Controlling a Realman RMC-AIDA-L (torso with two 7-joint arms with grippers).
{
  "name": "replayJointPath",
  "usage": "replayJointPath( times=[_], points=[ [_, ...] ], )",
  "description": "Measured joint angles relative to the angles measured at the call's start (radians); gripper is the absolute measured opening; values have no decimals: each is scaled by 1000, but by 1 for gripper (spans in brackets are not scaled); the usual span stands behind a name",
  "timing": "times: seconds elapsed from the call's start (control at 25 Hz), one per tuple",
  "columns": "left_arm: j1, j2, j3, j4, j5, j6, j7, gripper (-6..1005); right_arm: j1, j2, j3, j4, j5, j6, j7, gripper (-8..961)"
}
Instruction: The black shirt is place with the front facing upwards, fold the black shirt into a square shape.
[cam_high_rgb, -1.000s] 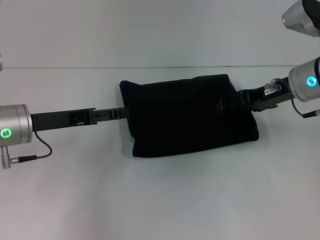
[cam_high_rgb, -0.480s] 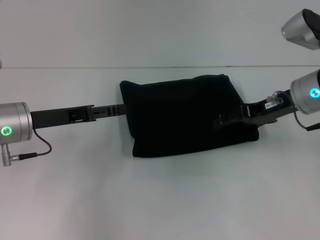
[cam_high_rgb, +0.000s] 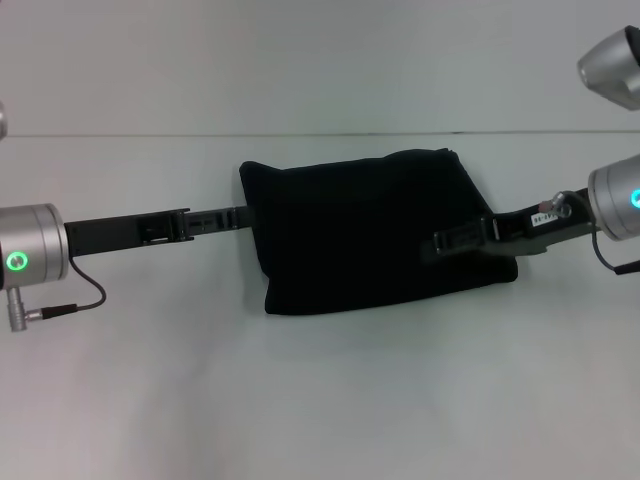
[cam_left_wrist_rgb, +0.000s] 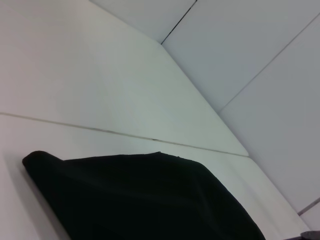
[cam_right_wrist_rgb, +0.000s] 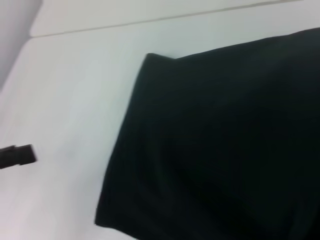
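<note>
Head view, folded black shirt, left gripper, right gripper

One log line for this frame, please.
shirt: folded, flat on table | left gripper: at its left edge | right gripper: over its right side

A plain white worktop fills the head view, with a thin dark seam line running across it beyond the black shirt. The black shirt lies flat on the worktop as a folded, roughly rectangular bundle, wider than it is deep, with no lettering showing. Its far left corner pokes up into a small point. Its near edge slants, sitting closer to the seam line on the right than on the left. Bare white worktop surrounds the black shirt on every side.
</note>
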Motion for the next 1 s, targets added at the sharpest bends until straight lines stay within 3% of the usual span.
replayJointPath(
  times=[0.28, 0.72, 1.0],
  points=[
    [5, -5, -14, 0, -3, -1, -1, 906, -48, -21, 1, -6, 57, -29, -15, 934],
    [7, -14, -25, 0, -3, 9, -12, 903, -69, -38, 2, -11, -16, 44, 22, 932],
    [15, -15, -33, 6, -16, 13, -23, 901, -105, -36, 77, -132, 159, -168, -3, 932]
  ],
)
